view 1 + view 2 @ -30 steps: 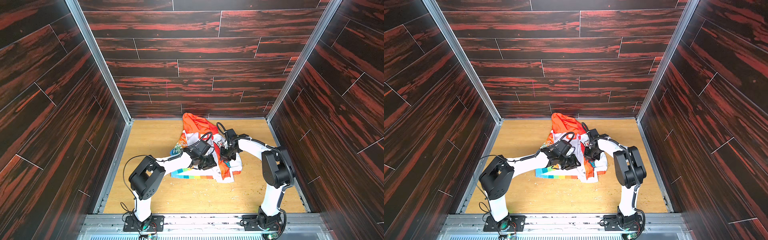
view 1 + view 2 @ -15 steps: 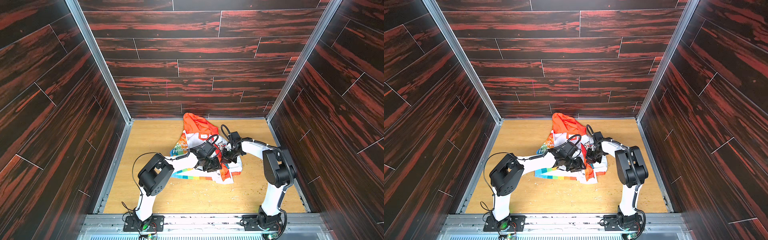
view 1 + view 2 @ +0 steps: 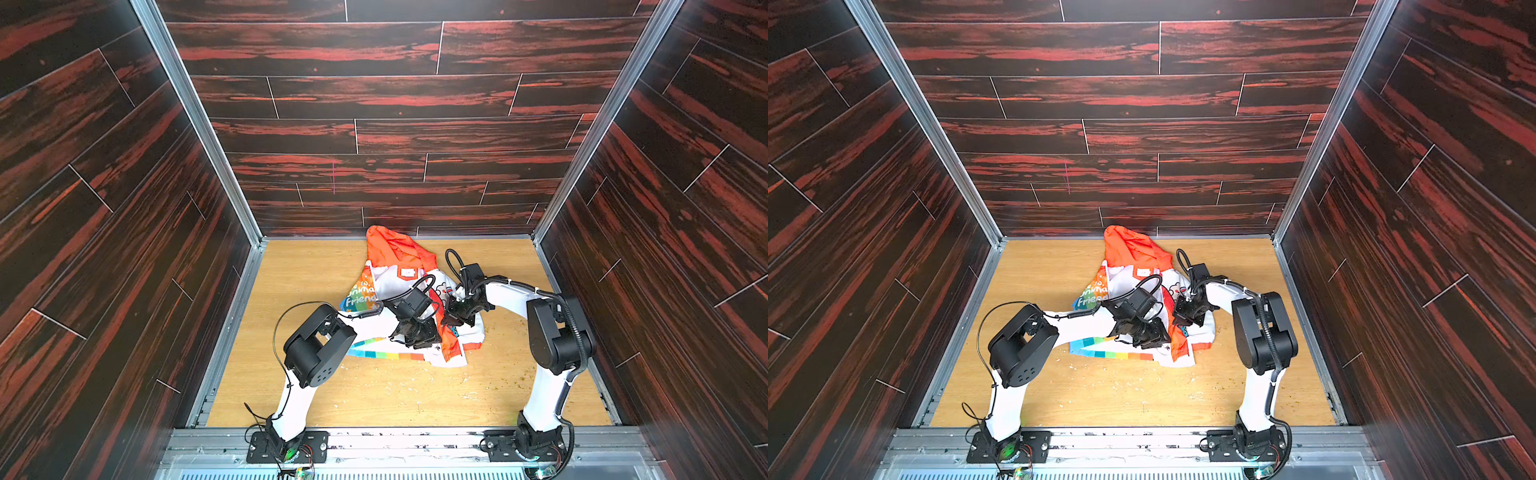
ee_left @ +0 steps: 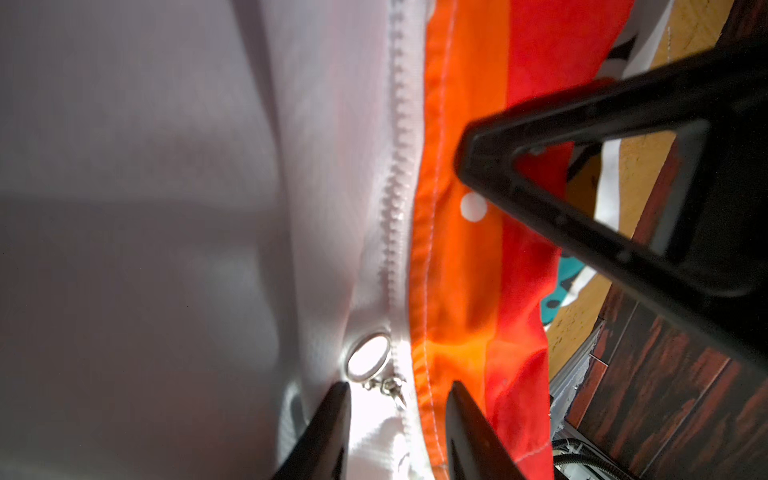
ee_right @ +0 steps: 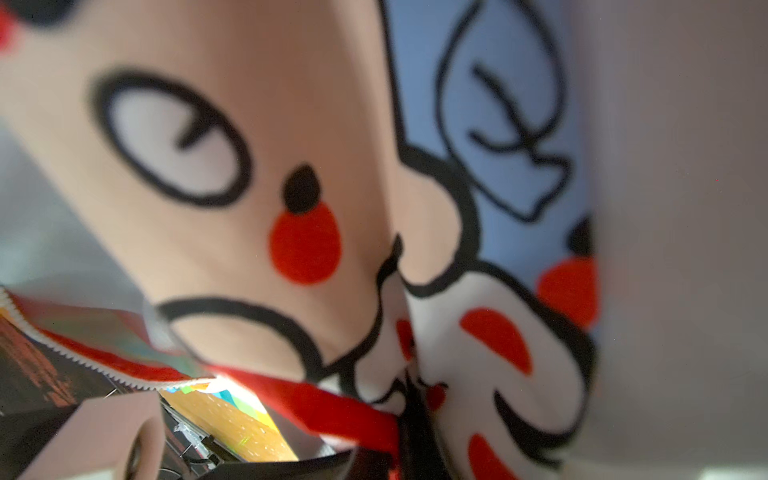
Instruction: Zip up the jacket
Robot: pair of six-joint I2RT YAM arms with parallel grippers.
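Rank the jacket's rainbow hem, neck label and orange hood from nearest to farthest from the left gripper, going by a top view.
From the left gripper:
1. rainbow hem: right beside it, on the near side.
2. neck label: farther back, just below the hood.
3. orange hood: farthest back.

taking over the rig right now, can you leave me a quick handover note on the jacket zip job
Left gripper: open, fingers straddling the white zipper tape just short of the silver ring pull, not gripping it.
Right gripper: shut on the white cartoon-print jacket with orange hood, pinching fabric beside the zip.
Jacket lies crumpled mid-table on the light wooden tabletop.
Done: pull lined up. Left: grip it, draw it along the open white teeth.
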